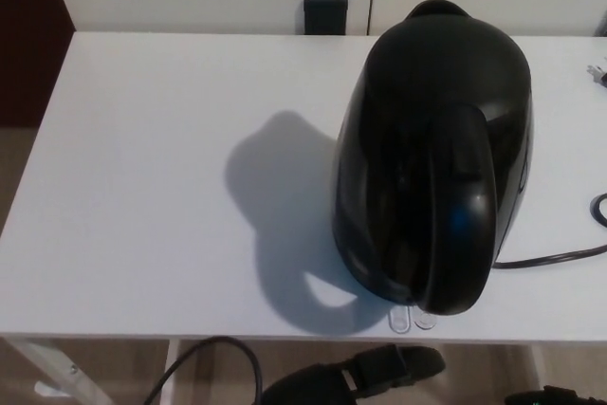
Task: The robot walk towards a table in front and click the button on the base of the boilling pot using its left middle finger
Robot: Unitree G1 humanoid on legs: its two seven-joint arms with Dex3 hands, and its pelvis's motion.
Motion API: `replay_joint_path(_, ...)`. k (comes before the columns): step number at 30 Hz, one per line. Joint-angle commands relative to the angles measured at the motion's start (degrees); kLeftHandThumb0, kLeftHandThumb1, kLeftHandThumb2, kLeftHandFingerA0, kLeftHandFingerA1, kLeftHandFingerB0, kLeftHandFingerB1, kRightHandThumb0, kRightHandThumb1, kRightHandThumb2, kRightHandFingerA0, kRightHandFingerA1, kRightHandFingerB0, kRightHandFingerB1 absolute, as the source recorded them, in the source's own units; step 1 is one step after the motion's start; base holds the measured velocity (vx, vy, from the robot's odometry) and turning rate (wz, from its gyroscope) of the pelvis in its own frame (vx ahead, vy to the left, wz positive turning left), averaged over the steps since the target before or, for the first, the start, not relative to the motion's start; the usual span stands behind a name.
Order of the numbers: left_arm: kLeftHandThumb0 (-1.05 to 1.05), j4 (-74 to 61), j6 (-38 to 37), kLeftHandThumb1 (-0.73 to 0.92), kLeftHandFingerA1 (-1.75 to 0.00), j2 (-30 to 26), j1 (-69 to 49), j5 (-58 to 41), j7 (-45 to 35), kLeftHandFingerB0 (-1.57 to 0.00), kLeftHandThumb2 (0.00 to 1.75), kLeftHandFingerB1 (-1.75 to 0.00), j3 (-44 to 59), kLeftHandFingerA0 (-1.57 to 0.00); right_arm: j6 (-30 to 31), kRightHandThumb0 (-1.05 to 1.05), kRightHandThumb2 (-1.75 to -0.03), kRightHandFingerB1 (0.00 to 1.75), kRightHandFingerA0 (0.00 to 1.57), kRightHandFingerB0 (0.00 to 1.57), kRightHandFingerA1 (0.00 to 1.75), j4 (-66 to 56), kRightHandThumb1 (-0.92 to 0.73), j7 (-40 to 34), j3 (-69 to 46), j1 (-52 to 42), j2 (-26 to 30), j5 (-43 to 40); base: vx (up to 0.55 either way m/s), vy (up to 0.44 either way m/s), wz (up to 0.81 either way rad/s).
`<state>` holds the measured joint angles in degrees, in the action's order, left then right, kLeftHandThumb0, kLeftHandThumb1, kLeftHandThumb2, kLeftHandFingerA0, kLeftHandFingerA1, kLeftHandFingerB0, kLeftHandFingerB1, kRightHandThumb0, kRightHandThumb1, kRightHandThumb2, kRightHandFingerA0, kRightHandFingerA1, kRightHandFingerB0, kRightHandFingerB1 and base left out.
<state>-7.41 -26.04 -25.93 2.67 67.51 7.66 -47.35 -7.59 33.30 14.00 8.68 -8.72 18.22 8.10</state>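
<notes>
Spanning most of view: white table (142, 187). Standing right of centre near the front edge, handle nearward: black boiling pot (432, 154), clear button tabs (413, 318) within reach. Trailing right, cut off: power cord (560, 255). Below the edge: left hand (379, 372), empty, finger spread indiscernible. Right hand (555, 395) barely showing, state indeterminable.

A white table (142, 187) carries a black kettle (432, 158) toward its right side near the front edge; a black power cord (560, 255) trails to the right edge.
</notes>
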Motion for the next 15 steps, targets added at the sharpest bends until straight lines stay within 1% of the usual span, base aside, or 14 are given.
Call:
replay_joint_path(1,-0.86,0.5,1.3,0.81,-0.36,-0.6,0.1,2.4,-0.8,0.00,1.13,-0.29,1.1,-0.13,-0.9,-0.55,-0.75,0.43,0.34,0.32,0.47,-0.5,-0.41,-0.4,-0.2,-0.4,0.5,0.8,0.00,0.000,0.00)
replay_joint_path(2,-0.90,0.4,1.3,0.85,-0.33,-0.6,0.1,2.3,-1.2,0.00,1.14,-0.26,1.3,-0.08,-0.8,-0.55,-0.75,0.43,0.34,0.32,0.47,-0.5,-0.41,-0.4,-0.3,-0.3,0.5,0.8,0.00,0.000,0.00)
replay_joint_path(3,-0.90,0.3,1.4,0.85,-0.33,-0.5,0.0,2.4,-1.7,0.00,1.14,-0.26,1.4,-0.08,-0.8,-0.55,-0.75,0.43,0.34,0.32,0.47,-0.5,-0.41,-0.4,-0.3,-0.3,0.5,0.8,0.00,0.000,0.00)
replay_joint_path(4,-0.87,0.6,1.2,0.82,-0.35,-0.4,0.3,2.6,-1.0,0.00,1.13,-0.29,1.5,-0.12,-0.8,-0.55,-0.75,0.43,0.34,0.32,0.47,-0.5,-0.41,-0.4,-0.4,-0.2,0.5,0.8,0.00,0.000,0.00)
replay_joint_path(5,-0.83,0.7,1.0,0.92,-0.32,-0.4,0.4,2.9,-0.6,0.00,0.76,-0.22,1.6,-0.08,-0.8,-0.55,-0.75,0.43,0.34,0.32,0.47,-0.5,-0.41,-0.4,-0.4,-0.2,0.4,0.8,0.00,0.000,0.00)
replay_joint_path(6,-0.83,0.7,0.9,0.92,-0.32,-0.4,0.4,3.0,-0.5,0.00,0.76,-0.22,1.6,-0.08,-0.8,-0.55,-0.75,0.43,0.34,0.32,0.47,-0.5,-0.41,-0.4,-0.5,-0.2,0.4,0.8,0.00,0.000,0.00)
replay_joint_path(7,-0.68,0.7,0.7,0.81,-0.29,-0.4,0.4,2.9,-0.2,-0.16,0.65,-0.27,1.7,-0.26,2.5,-0.21,-0.54,0.42,0.46,0.53,0.44,5.7,-0.48,7.2,-8.9,2.8,-2.4,-11.8,0.00,0.000,0.00)
replay_joint_path(8,-0.72,0.3,0.6,0.69,-0.40,-0.4,0.4,2.6,-0.4,-0.09,0.92,-0.38,2.0,-0.16,2.0,-0.29,-0.55,0.42,0.65,0.55,0.49,9.2,-0.51,8.6,-11.4,3.9,-3.3,-15.0,0.00,0.000,0.00)
replay_joint_path(9,-0.72,-0.3,0.6,0.69,-0.40,-0.6,0.4,2.3,-0.8,-0.09,0.92,-0.38,2.3,-0.16,-1.0,-0.29,-0.55,0.42,0.65,0.55,0.49,10.8,-0.51,5.9,-10.2,4.0,-2.9,-11.4,0.00,0.000,0.00)
replay_joint_path(10,-0.72,-0.3,0.6,0.69,-0.40,-0.6,0.4,2.4,-0.6,-0.08,0.92,-0.38,2.3,-0.16,-1.4,-0.35,-0.55,0.41,0.61,0.54,0.47,11.3,-0.50,6.3,-10.7,4.2,-3.0,-11.0,0.00,0.000,0.00)
replay_joint_path(11,-0.72,-0.4,0.5,0.69,-0.40,-0.6,0.4,2.5,-0.5,-0.08,0.92,-0.38,2.3,-0.16,-1.6,-0.35,-0.55,0.41,0.61,0.54,0.47,11.7,-0.50,6.5,-11.0,4.3,-3.0,-10.8,0.00,0.000,0.00)
replay_joint_path(12,-0.67,-0.7,0.4,0.82,-0.29,-0.5,0.3,1.9,-0.8,-0.13,0.65,-0.25,2.6,-0.24,0.2,-0.28,-0.54,0.42,0.62,0.53,0.49,11.8,-0.50,7.3,-12.2,4.9,-3.5,-11.5,0.00,0.000,0.00)
replay_joint_path(13,-0.72,-0.9,0.3,0.69,-0.40,-0.6,0.4,2.1,-0.7,-0.09,0.91,-0.37,2.7,-0.17,0.6,-0.28,-0.55,0.40,0.54,0.43,0.48,12.2,-0.50,7.2,-12.9,5.1,-3.7,-11.5,0.00,0.000,0.00)
replay_joint_path(15,-0.71,-0.9,0.2,0.69,-0.40,-0.5,0.4,1.9,-0.9,-0.08,0.91,-0.37,2.8,-0.17,0.6,-0.30,-0.54,0.38,0.53,0.43,0.47,14.1,-0.48,7.3,-13.8,6.0,-3.9,-11.3,0.00,0.000,0.00)
